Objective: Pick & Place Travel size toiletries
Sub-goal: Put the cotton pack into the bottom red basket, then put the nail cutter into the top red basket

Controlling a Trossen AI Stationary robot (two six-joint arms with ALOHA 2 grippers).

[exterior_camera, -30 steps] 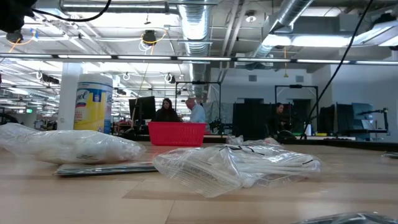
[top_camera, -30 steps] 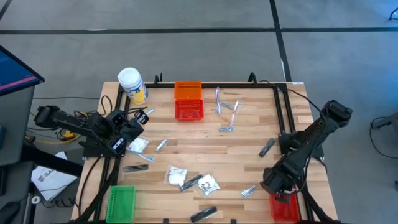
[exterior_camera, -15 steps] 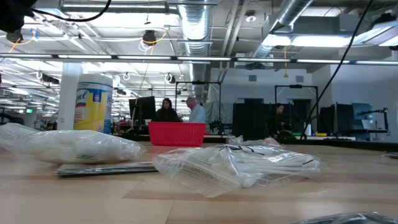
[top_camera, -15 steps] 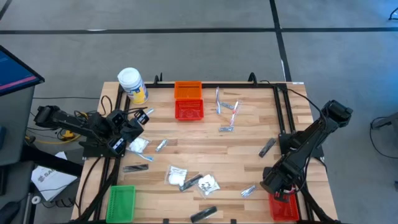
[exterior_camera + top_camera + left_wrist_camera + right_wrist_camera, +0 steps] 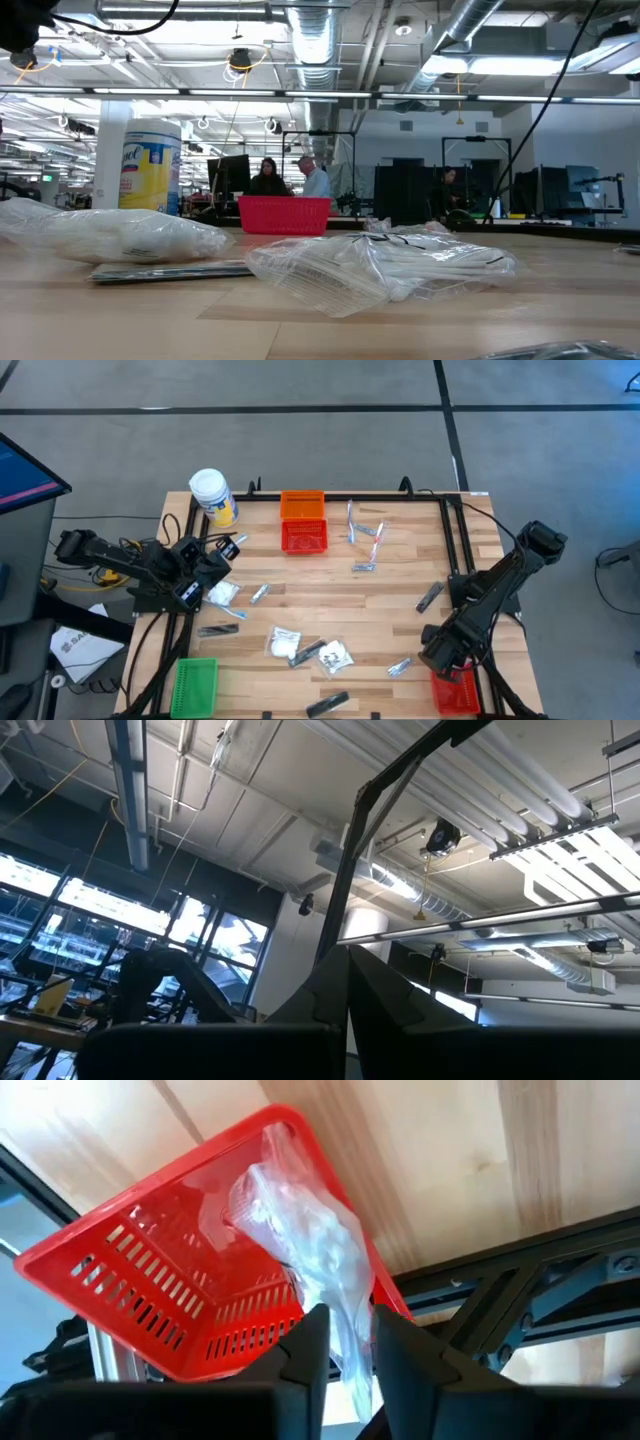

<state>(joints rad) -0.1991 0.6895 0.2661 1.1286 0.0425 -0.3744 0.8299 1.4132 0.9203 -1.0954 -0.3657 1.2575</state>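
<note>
so i've got the right gripper (image 5: 345,1342) hanging over the red basket (image 5: 150,1280) at the near right corner of the tabletop (image 5: 400,610), jaws a little apart with a clear plastic packet (image 5: 310,1250) between them, draped over the basket's rim. i judge that's the drop-off, the packet half in. whether it's gripped or already loose, i cannot tell. the left gripper (image 5: 205,575) waits at the left edge, jaws together, empty. other packets (image 5: 285,642), foil sachets (image 5: 400,666) and a dark tube (image 5: 428,596) lie scattered mid-table. nothing blocks the basket but its own rim.
</note>
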